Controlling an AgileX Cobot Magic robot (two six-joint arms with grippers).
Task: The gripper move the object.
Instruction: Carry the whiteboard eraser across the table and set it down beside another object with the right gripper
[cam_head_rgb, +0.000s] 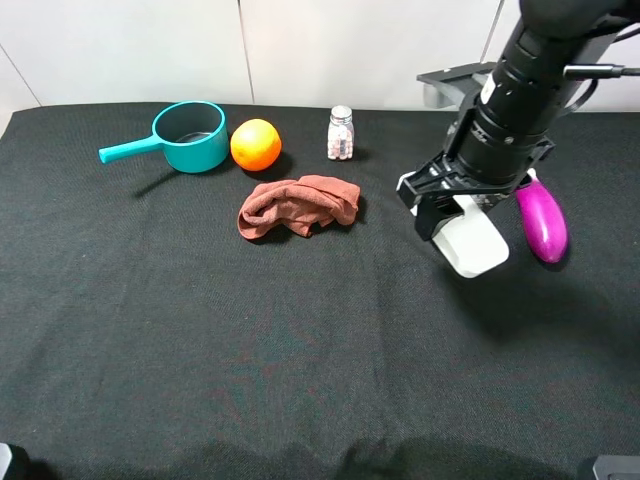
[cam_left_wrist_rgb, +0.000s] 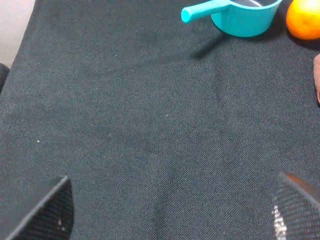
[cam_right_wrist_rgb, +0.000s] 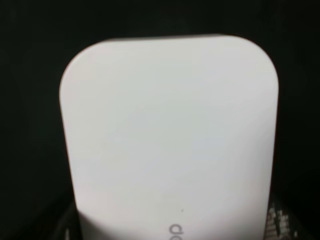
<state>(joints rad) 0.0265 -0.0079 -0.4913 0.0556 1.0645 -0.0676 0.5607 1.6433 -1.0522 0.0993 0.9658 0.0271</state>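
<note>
At left, the left gripper (cam_left_wrist_rgb: 170, 215) hangs spread wide, well apart from the work. Rightward, the right gripper (cam_head_rgb: 455, 212) clasps the white box (cam_head_rgb: 478, 245), whose long axis runs out past the fingers; a purple eggplant (cam_head_rgb: 542, 222) lies just beside.

Bright, even light casts soft shadows on the black cloth tabletop (cam_head_rgb: 200, 330); the rounded white box (cam_right_wrist_rgb: 170, 135) blurs, overexposed.
</note>
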